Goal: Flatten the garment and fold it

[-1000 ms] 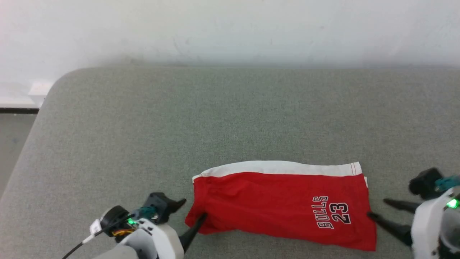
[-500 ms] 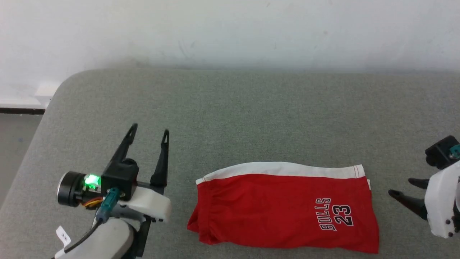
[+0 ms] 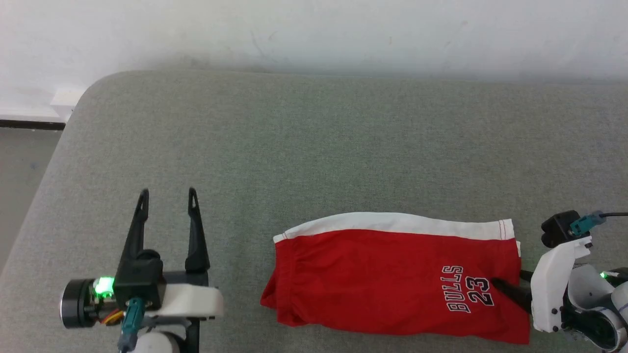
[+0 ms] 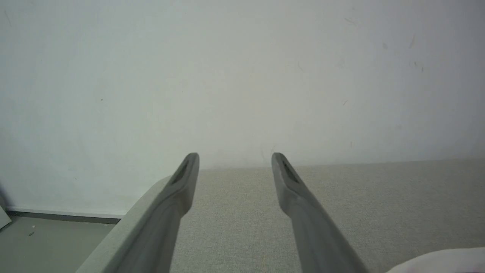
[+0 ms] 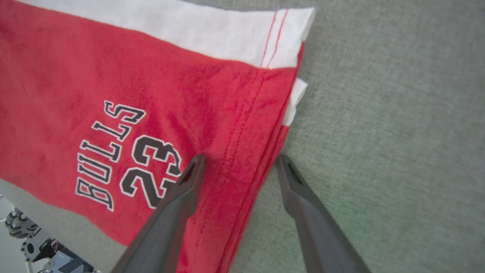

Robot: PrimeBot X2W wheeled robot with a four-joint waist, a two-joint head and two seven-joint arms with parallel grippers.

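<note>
garment [image 3: 392,279], a pair of red shorts, lies spread flat on the grey cushion [image 3: 314,147]: white side stripe along its far edge, gathered waistband at its left end, stacked hems at its right end, and the black-and-white lettering [image 3: 468,294] "bulls 23" just inside those hems. right gripper [image 3: 508,278] sits at the garment's hem end with its two fingers parted and straddling that edge; the right wrist view has one finger over the red cloth just beside the "23" and the other over bare cushion just outside the hem. nothing is pinched between them, and whether the tips press on the cloth i cannot tell. left gripper [image 3: 168,193] stands well apart from the garment's waistband end, off to its left, fingers spread wide, empty, pointing towards the white wall [image 3: 314,29] beyond the garment's far edge
</note>
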